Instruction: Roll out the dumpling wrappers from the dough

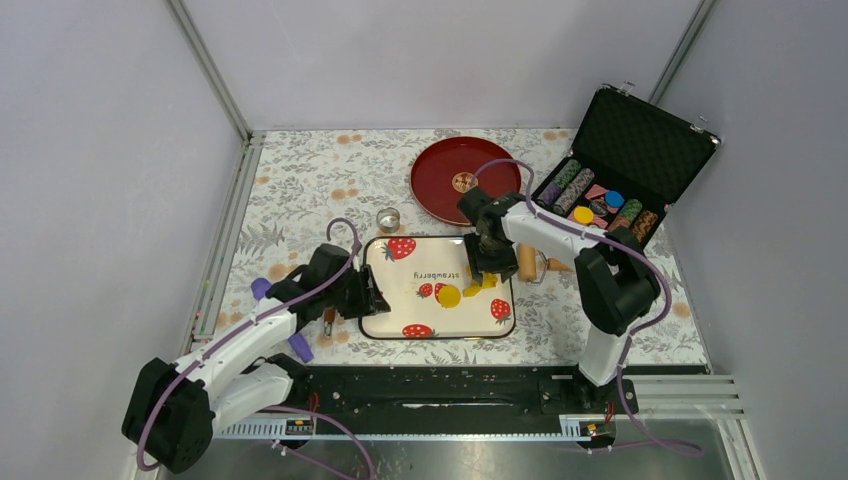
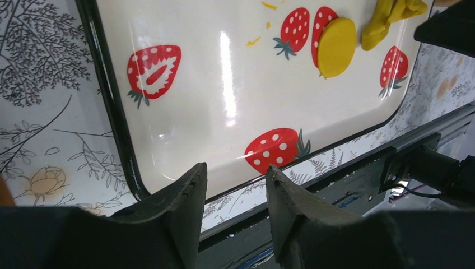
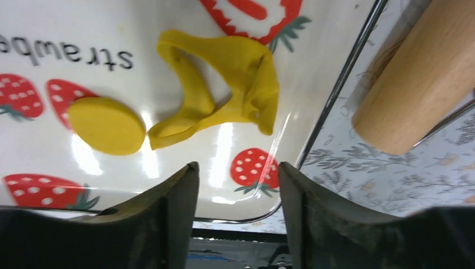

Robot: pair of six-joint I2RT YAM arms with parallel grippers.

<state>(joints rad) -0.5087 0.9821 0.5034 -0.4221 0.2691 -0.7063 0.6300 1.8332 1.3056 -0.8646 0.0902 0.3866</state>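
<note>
One small round flat yellow dough wrapper [image 3: 106,126] lies cut on your white strawberry-print tray [image 1: 395,300], just beside the ragged yellow leftover dough strip [image 3: 235,84]. Your right gripper [image 3: 238,168] hangs over that scrap, jaws parted and empty. Your left gripper [image 2: 235,171], at the tray's left edge, is likewise parted around nothing. I'd judge you partway: the scrap needs gathering, re-rolling with the wooden rolling pin [image 3: 414,84], and cutting.

White tray [image 1: 395,300] decorated with red strawberry pictures carries one black printed word, "strawberry" [image 1: 436,276], upside down from above; right wrist view shows only "strawbe" [image 3: 67,53]
</note>
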